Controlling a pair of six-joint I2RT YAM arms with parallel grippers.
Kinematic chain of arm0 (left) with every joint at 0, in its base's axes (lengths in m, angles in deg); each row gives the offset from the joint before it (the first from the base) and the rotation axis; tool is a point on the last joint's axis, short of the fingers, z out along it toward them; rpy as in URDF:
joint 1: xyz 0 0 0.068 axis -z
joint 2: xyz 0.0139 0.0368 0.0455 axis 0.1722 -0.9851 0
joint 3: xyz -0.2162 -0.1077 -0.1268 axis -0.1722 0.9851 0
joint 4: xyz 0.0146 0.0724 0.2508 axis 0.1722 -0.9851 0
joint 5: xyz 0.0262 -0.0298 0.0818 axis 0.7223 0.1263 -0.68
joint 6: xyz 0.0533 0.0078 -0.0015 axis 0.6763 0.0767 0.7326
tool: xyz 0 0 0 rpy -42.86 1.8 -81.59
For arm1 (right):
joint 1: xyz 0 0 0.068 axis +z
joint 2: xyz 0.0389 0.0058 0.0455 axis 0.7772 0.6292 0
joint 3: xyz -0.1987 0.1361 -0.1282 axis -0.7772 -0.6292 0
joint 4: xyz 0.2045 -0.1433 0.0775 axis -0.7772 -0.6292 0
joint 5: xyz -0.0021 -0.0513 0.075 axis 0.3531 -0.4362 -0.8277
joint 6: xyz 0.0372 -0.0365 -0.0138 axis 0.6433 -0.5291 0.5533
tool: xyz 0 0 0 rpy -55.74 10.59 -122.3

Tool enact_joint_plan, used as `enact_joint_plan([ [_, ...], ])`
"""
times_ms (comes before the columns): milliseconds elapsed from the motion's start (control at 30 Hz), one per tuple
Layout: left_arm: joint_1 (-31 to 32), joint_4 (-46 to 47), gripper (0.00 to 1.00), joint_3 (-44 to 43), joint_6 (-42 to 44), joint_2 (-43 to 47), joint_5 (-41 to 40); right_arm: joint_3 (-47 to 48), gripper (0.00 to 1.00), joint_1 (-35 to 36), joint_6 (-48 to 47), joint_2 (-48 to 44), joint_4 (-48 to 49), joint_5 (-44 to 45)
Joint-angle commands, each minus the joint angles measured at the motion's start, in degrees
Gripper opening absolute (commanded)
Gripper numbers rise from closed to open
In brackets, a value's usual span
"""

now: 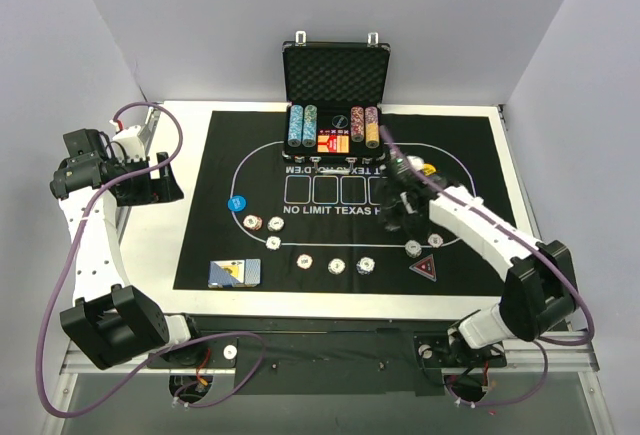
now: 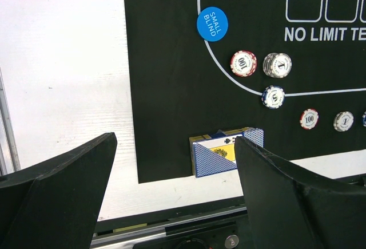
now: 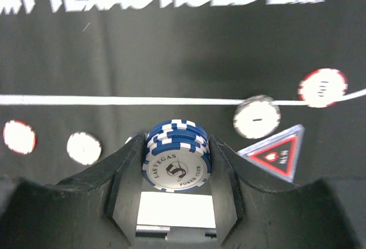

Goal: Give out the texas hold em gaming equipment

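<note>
My right gripper [image 1: 400, 203] is shut on a small stack of blue-and-white striped poker chips [image 3: 177, 153] and holds it above the black mat. The black-red triangular marker [image 3: 276, 151] lies just to its right, also seen in the top view [image 1: 424, 268]. Small stacks of chips lie in a curved row on the mat [image 1: 337, 265]. The blue-backed card deck [image 1: 235, 272] lies at the mat's near left corner, and the blue "small blind" disc [image 1: 236, 203] lies beyond it. My left gripper [image 1: 150, 180] is open and empty, over the white table left of the mat. Its view shows the deck [image 2: 226, 151] and disc [image 2: 212, 24].
The open black case [image 1: 335, 80] with chip columns stands at the mat's far edge. The black mat [image 1: 200, 245] with white lettering covers most of the white table [image 1: 190, 155]. Grey walls close in the left, right and back.
</note>
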Motion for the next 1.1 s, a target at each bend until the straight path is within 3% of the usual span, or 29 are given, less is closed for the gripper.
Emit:
enact_joint_plan([
  [0,-0.53,1.32,0.96,-0.42,0.85,0.51,0.92,0.08,0.18,-11.22,4.71,-1.54,-3.9,7.81],
  [100,-0.44,1.67,0.96,0.02,0.85,0.69,1.09,-2.03,0.18,-20.35,8.57,-1.46,-1.78,9.94],
  [333,-0.53,2.02,0.96,0.37,1.29,-0.19,1.36,-6.51,0.18,-31.97,13.06,-1.2,1.03,11.7],
  [567,-0.44,2.9,0.96,1.25,1.37,-0.63,1.97,-11.35,0.19,-32.86,16.14,0.82,2.88,11.7],
  [633,-0.53,2.82,0.96,1.69,1.81,-0.45,2.06,-12.23,0.23,-34.97,16.15,2.05,3.75,11.09],
  [733,-0.61,2.73,0.96,2.13,2.6,-0.45,1.88,-12.76,0.37,-36.28,16.32,3.9,4.2,9.77],
  [1067,-0.44,0.8,0.96,1.6,5.59,-1.24,2.85,-14.96,0.5,-36.82,16.59,6.71,6.57,5.64],
])
